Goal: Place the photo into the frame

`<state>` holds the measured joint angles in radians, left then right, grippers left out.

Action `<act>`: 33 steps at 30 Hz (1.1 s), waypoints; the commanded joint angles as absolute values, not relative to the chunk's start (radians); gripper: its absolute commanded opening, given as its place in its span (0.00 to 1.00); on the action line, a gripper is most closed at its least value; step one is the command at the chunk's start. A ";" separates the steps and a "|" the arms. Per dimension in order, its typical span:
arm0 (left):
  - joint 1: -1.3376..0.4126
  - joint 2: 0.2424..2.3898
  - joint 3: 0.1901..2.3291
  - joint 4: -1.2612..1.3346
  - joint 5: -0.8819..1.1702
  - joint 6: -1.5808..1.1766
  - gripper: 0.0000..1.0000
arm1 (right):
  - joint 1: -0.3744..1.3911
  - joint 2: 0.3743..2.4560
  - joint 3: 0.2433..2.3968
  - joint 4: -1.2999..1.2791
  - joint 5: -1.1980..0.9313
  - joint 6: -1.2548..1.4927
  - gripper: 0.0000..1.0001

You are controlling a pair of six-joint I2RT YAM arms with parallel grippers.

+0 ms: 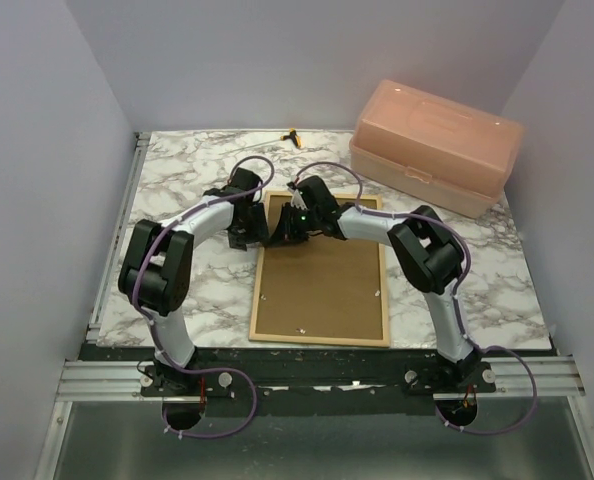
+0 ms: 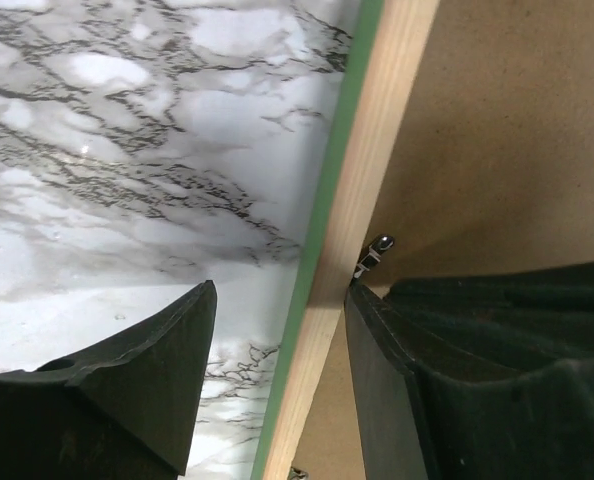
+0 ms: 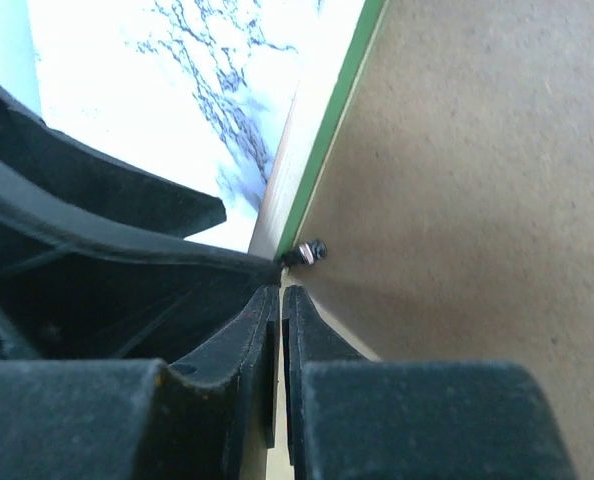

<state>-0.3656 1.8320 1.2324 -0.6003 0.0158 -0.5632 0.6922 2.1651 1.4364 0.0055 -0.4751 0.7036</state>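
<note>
The frame point(image 1: 255, 300) lies back side up in the middle of the marble table, with a brown hardboard backing point(image 1: 322, 285) set in it. The photo is hidden. Both grippers are at the frame's left rail. My left gripper point(image 1: 260, 228) is open and straddles the frame's light wood rail point(image 2: 362, 200): one finger is over the marble, the other finger point(image 2: 397, 360) over the backing point(image 2: 517, 130). A small metal tab point(image 2: 377, 248) sits just ahead. My right gripper point(image 3: 281, 292) is shut, its tips just short of a metal tab point(image 3: 307, 252) at the green-edged rail point(image 3: 334, 120).
A pink plastic box point(image 1: 437, 145) stands at the back right of the table. A small yellow and black item point(image 1: 294, 137) lies near the back edge. Grey walls close in on the left, back and right. The two grippers are very close together.
</note>
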 commanded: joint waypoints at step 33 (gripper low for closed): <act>-0.288 1.785 1.232 -0.592 0.068 -0.578 0.54 | 0.752 2.268 1.541 -0.168 -0.267 0.611 0.00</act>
